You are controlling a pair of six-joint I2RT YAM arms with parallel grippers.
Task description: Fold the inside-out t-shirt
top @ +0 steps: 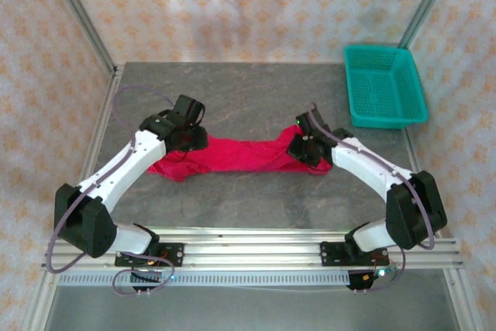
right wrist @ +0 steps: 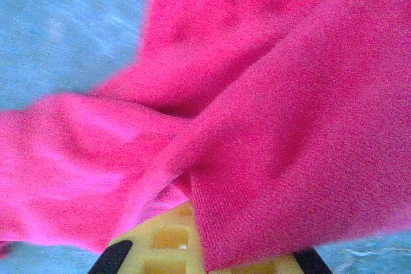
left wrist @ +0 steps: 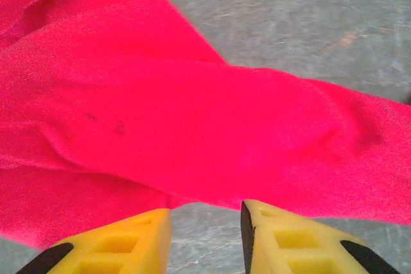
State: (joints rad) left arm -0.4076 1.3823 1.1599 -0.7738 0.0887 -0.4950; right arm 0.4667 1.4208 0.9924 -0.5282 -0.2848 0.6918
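The bright red t-shirt [top: 240, 156] lies bunched into a long strip across the middle of the table, stretched between both arms. My left gripper [top: 190, 139] sits at its left end. In the left wrist view the yellow fingers [left wrist: 135, 239] stand apart with bare table between them, and the edge of the t-shirt [left wrist: 192, 126] lies just beyond the tips of my left gripper [left wrist: 205, 213]. My right gripper [top: 306, 149] is at the shirt's right end. In the right wrist view a fold of the t-shirt [right wrist: 289, 126] drapes over my right gripper [right wrist: 196, 217], which is shut on it.
A teal plastic basket [top: 384, 83] stands at the back right of the grey table [top: 256, 98]. Patterned walls and metal posts close in the back and sides. The aluminium rail [top: 256, 249] with both arm bases runs along the near edge.
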